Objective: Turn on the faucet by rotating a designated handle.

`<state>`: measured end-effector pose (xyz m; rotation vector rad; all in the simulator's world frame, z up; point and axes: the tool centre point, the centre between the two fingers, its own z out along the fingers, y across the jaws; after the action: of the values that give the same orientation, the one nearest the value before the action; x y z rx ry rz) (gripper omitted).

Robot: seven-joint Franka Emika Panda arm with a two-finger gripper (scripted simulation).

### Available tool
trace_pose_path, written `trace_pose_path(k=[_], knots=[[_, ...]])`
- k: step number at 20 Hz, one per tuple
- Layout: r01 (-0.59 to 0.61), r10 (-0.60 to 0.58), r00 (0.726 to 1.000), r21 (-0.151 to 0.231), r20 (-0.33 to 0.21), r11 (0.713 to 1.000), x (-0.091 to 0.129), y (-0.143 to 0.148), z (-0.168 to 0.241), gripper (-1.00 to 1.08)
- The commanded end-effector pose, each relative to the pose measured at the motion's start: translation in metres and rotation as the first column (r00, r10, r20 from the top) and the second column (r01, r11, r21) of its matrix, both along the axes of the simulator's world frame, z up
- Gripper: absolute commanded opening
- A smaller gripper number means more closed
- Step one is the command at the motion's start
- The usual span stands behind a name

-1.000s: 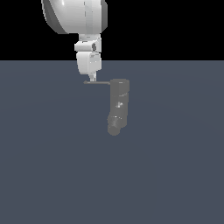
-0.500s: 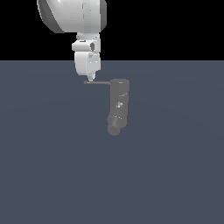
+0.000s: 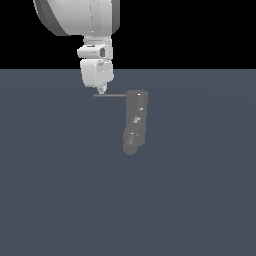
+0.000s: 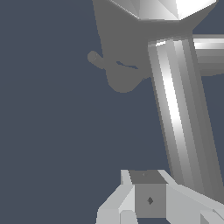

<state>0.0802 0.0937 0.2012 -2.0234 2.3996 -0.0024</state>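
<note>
In the last second my arm has drifted a little toward the exterior view's left while the faucet's body sits as it was and its handle has shifted slightly; the handle still points level out to the left, so I judge the turning has just begun and the faucet is still off. Nearest in the scene is the stubby spout at the column's lower end, well apart from me. Farther back, at the column's top, the rod sticks out sideways, and my claw hangs directly over its free end, the tip looking as if it just touches the rod. In the wrist view the handle runs as a bright bar right beside my fingertips, with the faucet beyond. Whether my claw is spread or clenched I cannot tell; nothing shows it grasping anything. My guess is the push sideways on the rod goes on next.
</note>
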Motion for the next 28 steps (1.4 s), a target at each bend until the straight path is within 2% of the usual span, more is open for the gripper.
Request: trace_pose_path(k=[1,19,20,28], knots=[[0.001,-0.001,1.000,-0.002,-0.003,1.000,-0.008,0.000,0.000,-1.00],[0.002,-0.002,1.000,-0.001,-0.003,1.000,-0.059,0.007,0.000,-1.00],[0.010,-0.010,1.000,-0.001,-0.001,1.000,-0.054,0.001,0.000,-1.00],[0.009,-0.009,1.000,-0.001,-0.001,1.000,-0.074,-0.012,0.000,-1.00]])
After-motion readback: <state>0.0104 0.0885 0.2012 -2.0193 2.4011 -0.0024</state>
